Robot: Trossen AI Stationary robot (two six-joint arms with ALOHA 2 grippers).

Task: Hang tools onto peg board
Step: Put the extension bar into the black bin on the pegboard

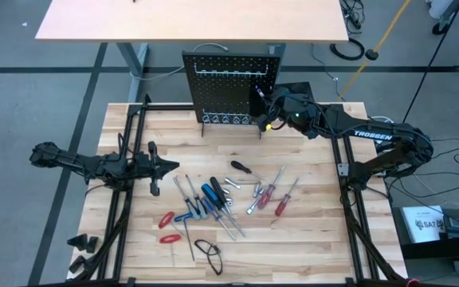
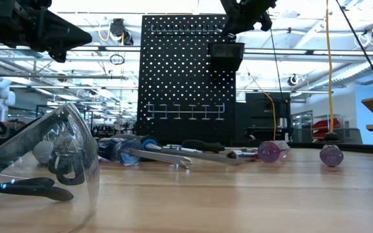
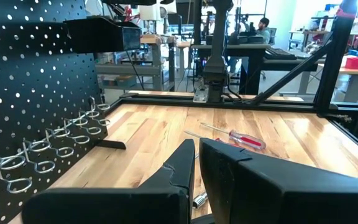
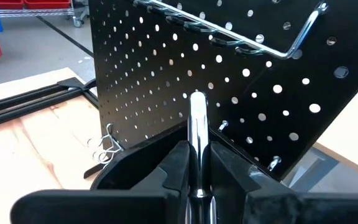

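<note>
Silver bit (image 4: 197, 134), stiff, slick and light, sat clenched by its shank in the right tool (image 4: 196, 163) at the peg board (image 4: 166, 74); the left tool (image 1: 156, 167) hung over the bench (image 1: 309, 231), nearly closed, holding nothing.

One peg board (image 1: 231, 86), two robot arms, two red-handled hex keys (image 1: 168, 227), one pair of safety glasses (image 2: 41, 162), one table (image 1: 309, 231)

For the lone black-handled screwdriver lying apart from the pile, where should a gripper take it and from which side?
Grip the black-handled screwdriver across its thick handle, coming straight down from above. It lies flat on the wooden table with bare wood around it, so the fingers could likely straddle it crosswise. The thin shaft would probably slip. The left gripper hovers nearer; the right gripper is holding a silver rod.
</note>
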